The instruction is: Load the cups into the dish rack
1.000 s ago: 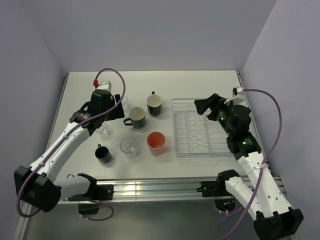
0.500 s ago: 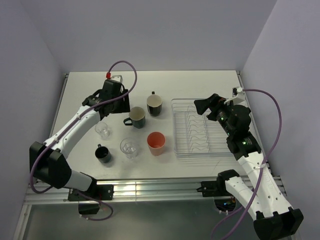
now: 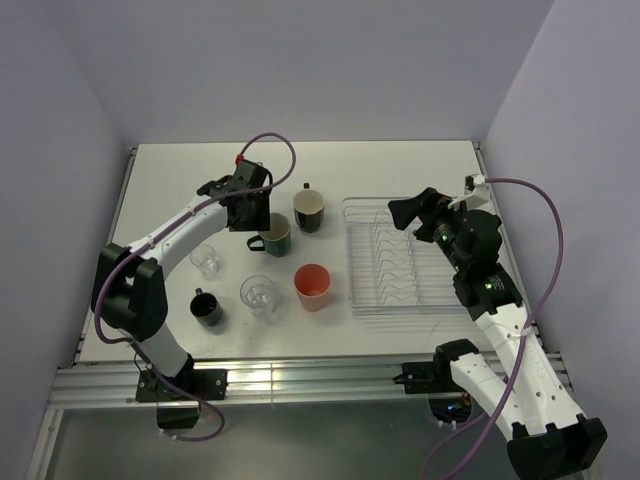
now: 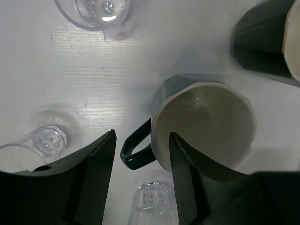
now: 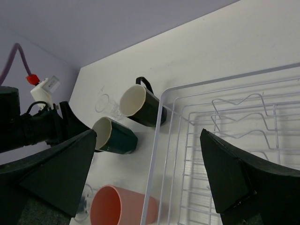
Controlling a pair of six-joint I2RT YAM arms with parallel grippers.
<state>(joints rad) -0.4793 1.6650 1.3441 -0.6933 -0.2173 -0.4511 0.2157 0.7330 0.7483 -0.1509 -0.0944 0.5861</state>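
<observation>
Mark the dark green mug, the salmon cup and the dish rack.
dark green mug (image 4: 206, 124), left wrist view, pale inner wall.
salmon cup (image 3: 313, 286), top external view, inside of the cup.
dish rack (image 3: 405, 258), top external view, centre prongs.

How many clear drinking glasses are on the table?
3. The near glass stands left of the orange cup, the left glass further left, and the far glass behind the green mug, under the left end effector in the top view.

clear glass tumblers (image 4: 93, 7) (image 4: 40, 143) (image 4: 152, 201): 3 | dark handled mugs (image 3: 272, 236) (image 3: 309, 211) (image 3: 207, 308): 3 | salmon-orange cup (image 3: 313, 286): 1 | dish rack (image 3: 400, 311): 1
</observation>
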